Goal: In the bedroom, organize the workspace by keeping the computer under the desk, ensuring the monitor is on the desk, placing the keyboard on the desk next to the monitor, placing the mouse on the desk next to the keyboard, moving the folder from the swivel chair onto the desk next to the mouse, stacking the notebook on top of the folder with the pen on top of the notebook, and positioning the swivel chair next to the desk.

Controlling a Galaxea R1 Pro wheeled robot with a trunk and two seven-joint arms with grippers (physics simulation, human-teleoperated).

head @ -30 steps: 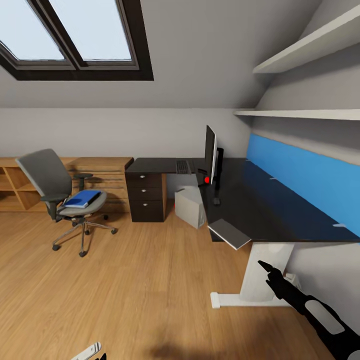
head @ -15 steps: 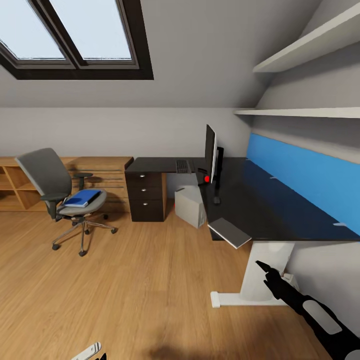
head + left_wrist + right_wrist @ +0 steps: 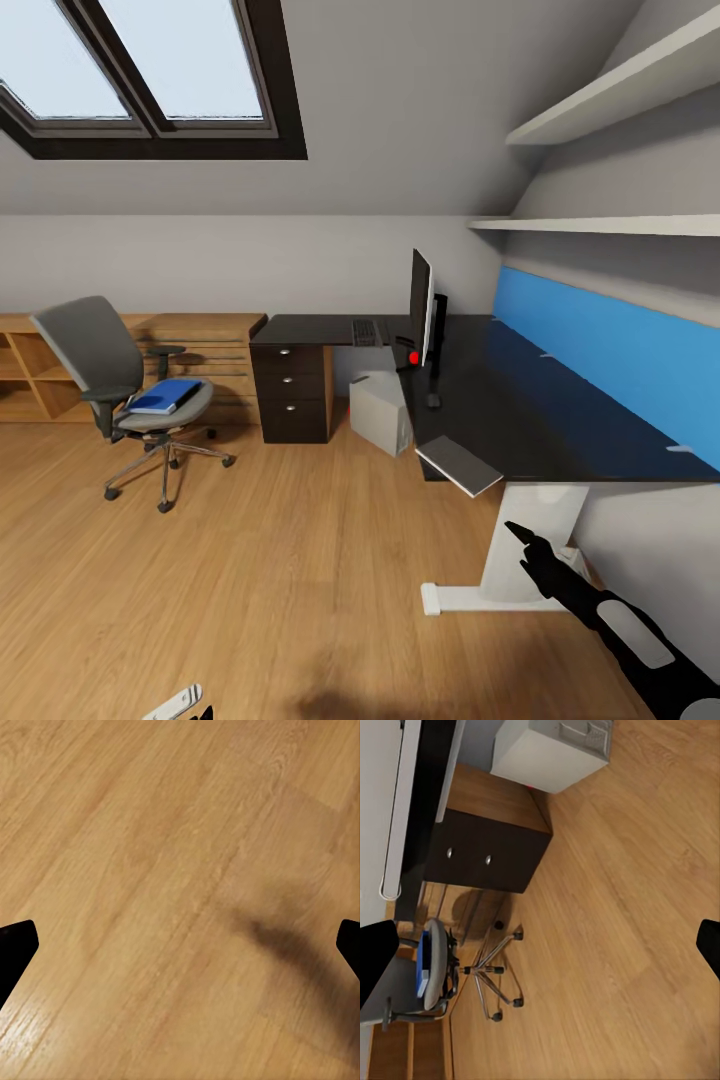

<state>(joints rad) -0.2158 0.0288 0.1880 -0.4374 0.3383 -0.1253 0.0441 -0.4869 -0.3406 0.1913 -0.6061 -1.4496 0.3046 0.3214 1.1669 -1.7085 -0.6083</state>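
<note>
The right gripper (image 3: 524, 537) hangs low beside the white leg of the desk (image 3: 520, 420), its dark fingers reaching toward the leg; in the right wrist view the two fingertips sit at opposite borders, spread wide with nothing between them. The left gripper (image 3: 180, 945) hovers over bare floor (image 3: 150, 870), its fingers likewise wide apart and empty. Every task thing lies well away from both.

The swivel chair (image 3: 125, 395) stands apart from the desk's drawer end, grey padded seat and back on a chrome star base with casters. The flat bright blue folder (image 3: 166, 397) lies on its seat.

The desk is L-shaped with a glossy black top. The thin black monitor (image 3: 421, 305) stands upright near the inner corner, edge-on to the head camera. The keyboard (image 3: 367, 332) lies flat just beside it, toward the drawer end. The dark drawer unit (image 3: 293, 392) with round silver knobs sits under that end. The computer (image 3: 382, 411), a plain light grey box, rests on the warm wood-plank floor under the desk beside the drawers.
</note>
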